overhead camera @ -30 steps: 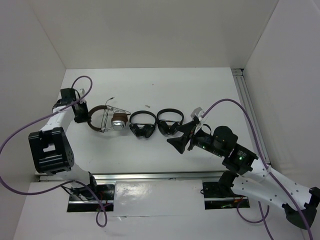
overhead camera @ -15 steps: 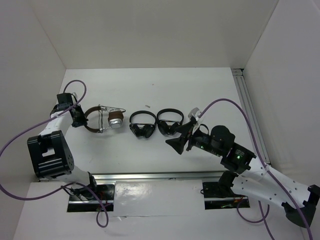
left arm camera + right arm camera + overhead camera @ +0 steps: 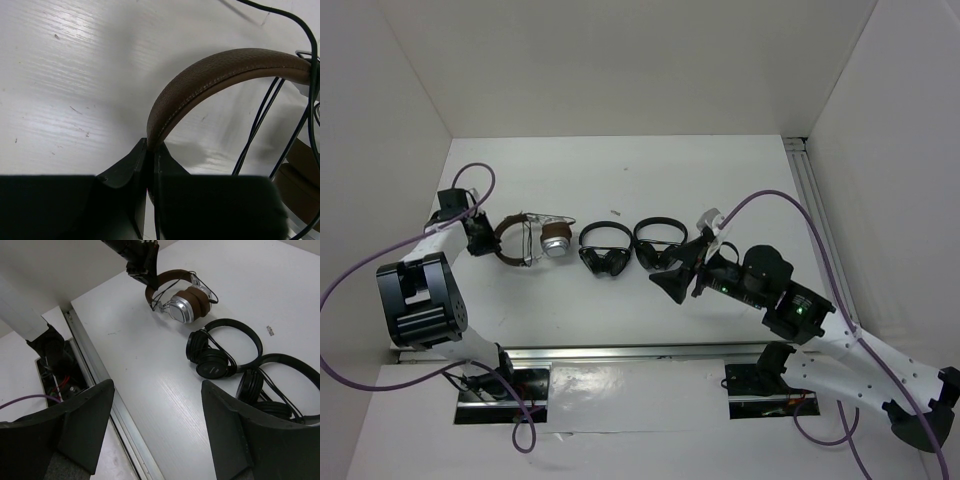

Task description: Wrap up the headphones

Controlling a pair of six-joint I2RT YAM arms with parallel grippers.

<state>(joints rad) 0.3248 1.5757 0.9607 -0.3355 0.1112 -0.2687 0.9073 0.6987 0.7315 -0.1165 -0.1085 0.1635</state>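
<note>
Headphones (image 3: 180, 299), over-ear, brown padded headband, silver metal cups, thin dark cable: at the 9 o'clock side of the white table (image 3: 620, 180) | left gripper (image 3: 150, 146): clamped on the headband's 9 o'clock end | right gripper (image 3: 157, 387): fingers wide apart, empty, at 4 o'clock of two smaller black headphones (image 3: 605, 252)

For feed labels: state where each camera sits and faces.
Top external: above, behind the bases, facing down on the white table; both arms show.
Left wrist: along the shut left jaws gripping the brown-banded, silver-cupped headphones.
Right wrist: leftward past the open right jaws, over two black headphones.
Shared: all show the brown-banded pair.
</note>
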